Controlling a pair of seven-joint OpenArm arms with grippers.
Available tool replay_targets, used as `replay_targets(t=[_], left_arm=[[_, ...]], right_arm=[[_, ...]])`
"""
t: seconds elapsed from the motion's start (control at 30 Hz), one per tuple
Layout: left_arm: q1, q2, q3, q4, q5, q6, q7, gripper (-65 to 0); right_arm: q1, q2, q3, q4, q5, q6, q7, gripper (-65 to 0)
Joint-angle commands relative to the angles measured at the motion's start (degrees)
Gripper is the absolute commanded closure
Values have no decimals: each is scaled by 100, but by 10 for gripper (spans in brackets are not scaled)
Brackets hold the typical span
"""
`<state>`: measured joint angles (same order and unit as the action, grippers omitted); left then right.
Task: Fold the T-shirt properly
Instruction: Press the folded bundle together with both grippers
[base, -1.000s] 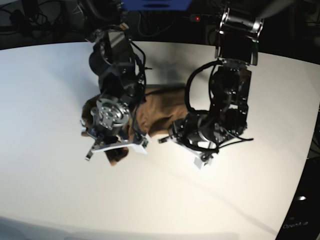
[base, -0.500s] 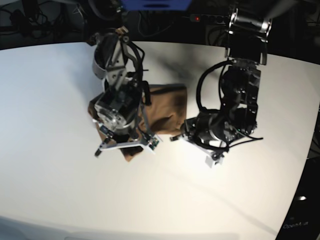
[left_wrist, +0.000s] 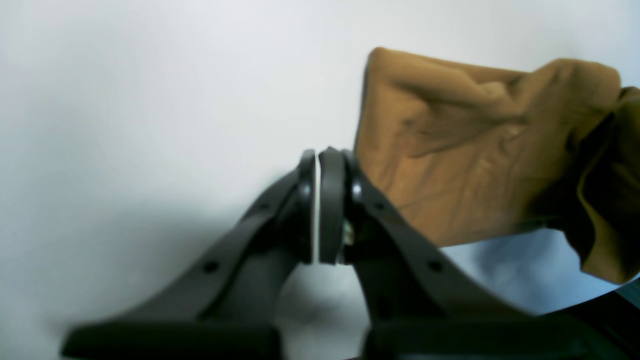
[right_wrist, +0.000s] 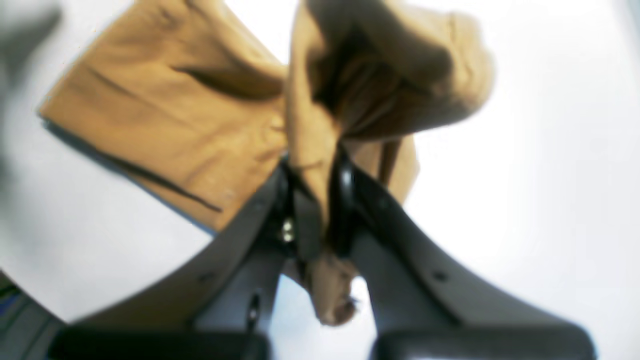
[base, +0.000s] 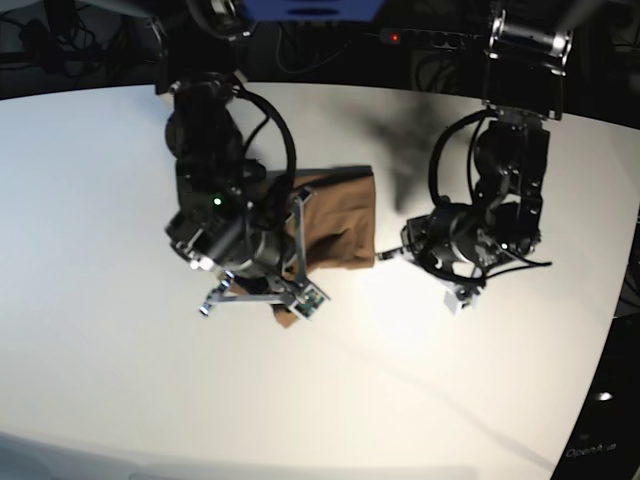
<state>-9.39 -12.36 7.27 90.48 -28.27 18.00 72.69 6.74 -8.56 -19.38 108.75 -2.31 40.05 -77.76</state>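
Lying on the white surface (base: 120, 380) between the two arms, the T-shirt (base: 340, 225) shows as a compact tan-brown shape, partly hidden in the base view by the arm on that view's left. Its visible part there is a roughly rectangular panel with a straight edge toward the other arm.

The right hand (right_wrist: 315, 200) is pinched onto a gathered fold of the T-shirt (right_wrist: 165, 115): in the right wrist view, cloth runs down between the two dark fingers (right_wrist: 395, 235) and a small bunch of it hangs out below them. Above the grip the fabric rises in a loose, rumpled hump, while a flatter layered portion spreads out to the left on the surface, one dark crease crossing it. That view is blurred, so finer detail of the cloth cannot be told.

The left hand (left_wrist: 318, 210) is closed with nothing in it; its two fingers (left_wrist: 280, 215) stand almost together, only a thin bright slit between their pads. It sits just beside the straight edge of the T-shirt (left_wrist: 465, 150), apart from the cloth, which lies up and to the right in the left wrist view, with a lifted bunched portion at the far right.
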Motion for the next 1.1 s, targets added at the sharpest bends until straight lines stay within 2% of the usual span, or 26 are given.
replay_targets(t=[0.0, 0.23, 0.5, 0.7, 0.77, 0.9, 0.97, 1.07], left_arm=[[-138, -8, -45, 117, -52, -20, -29, -22], [-129, 10, -371, 117, -70, -37, -20, -22], [-129, 10, -371, 117, -70, -37, -20, -22], [-138, 36, -371, 117, -70, -37, -20, -22], [-138, 36, -371, 117, -70, -37, -11, -22], [-50, 1, -371, 126, -70, -46, -11, -22], [11, -8, -371, 267, -70, -46, -11, -22], [143, -8, -371, 486, -70, -46, -11, -22]], right_arm=[[104, -44, -18, 83, 94, -5, 105, -12], [16, -44, -10, 66, 516, -5, 105, -13], [-116, -44, -18, -180, 560, -5, 70, -15], [-55, -44, -27, -1060, 1800, -5, 105, -17], [7, -44, -27, -1288, 2160, -5, 114, -51], [139, -44, -27, -1438, 2371, -5, 132, -209], [165, -44, 43, -1438, 2371, -5, 220, -235], [200, -44, 404, -1455, 2380, -5, 360, -239]])
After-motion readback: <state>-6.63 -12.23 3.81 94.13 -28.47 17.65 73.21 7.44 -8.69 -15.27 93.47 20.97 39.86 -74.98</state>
